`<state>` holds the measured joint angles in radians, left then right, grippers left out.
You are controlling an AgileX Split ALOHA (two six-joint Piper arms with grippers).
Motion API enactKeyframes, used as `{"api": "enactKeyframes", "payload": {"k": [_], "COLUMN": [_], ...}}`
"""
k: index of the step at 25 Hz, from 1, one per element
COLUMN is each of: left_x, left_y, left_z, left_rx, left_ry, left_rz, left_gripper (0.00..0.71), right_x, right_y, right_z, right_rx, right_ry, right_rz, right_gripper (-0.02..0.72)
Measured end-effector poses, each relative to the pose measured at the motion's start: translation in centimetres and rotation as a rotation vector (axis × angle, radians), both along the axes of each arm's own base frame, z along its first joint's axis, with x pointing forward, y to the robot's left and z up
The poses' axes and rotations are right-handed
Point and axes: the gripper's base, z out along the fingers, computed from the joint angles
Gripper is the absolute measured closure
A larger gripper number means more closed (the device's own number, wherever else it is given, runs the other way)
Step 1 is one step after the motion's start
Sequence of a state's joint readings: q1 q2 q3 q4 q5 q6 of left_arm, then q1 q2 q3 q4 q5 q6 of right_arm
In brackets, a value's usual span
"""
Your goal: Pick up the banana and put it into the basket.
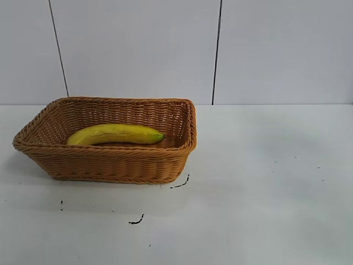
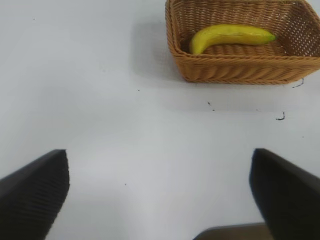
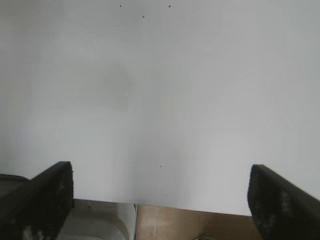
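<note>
The yellow banana point(image 1: 115, 134) lies inside the tan wicker basket point(image 1: 110, 165) at the left of the white table, its greenish tip toward the basket's right end. The left wrist view shows the banana point(image 2: 230, 37) in the basket point(image 2: 240, 70) from a distance. My left gripper point(image 2: 159, 195) is open and empty, well away from the basket over bare table. My right gripper point(image 3: 161, 200) is open and empty above the table's edge. Neither arm shows in the exterior view.
Small black marks point(image 1: 181, 183) lie on the table just in front of the basket. The table edge point(image 3: 190, 209) and the floor below it show in the right wrist view. A white wall stands behind the table.
</note>
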<state>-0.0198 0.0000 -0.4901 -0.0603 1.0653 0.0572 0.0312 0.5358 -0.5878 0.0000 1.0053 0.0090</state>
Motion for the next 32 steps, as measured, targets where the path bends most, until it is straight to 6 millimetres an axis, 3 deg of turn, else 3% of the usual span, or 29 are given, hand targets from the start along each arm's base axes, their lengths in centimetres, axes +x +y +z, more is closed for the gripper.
{"api": "enactKeyframes", "payload": {"k": [4,19,32], "left_x": [0.0,0.0,0.0], "left_y": [0.0,0.0,0.0], "left_z": [0.0,0.0,0.0], "left_rx": [0.0,0.0,-0.001], "left_ry": [0.0,0.0,0.0], "left_rz": [0.0,0.0,-0.001], "left_gripper": [0.015,0.015,0.015], "right_x": [-2.9,-8.2,-8.5], "right_y": [-0.1,-0.3,-0.3], "right_z": [-1.5,-0.8,-0.8], "right_rx": [0.002,0.012,0.013], "right_ry": [-0.075,-0.418,-0.435], "right_rz": [0.0,0.001,0.001], "right_gripper": [0.027,0.027,0.027]}}
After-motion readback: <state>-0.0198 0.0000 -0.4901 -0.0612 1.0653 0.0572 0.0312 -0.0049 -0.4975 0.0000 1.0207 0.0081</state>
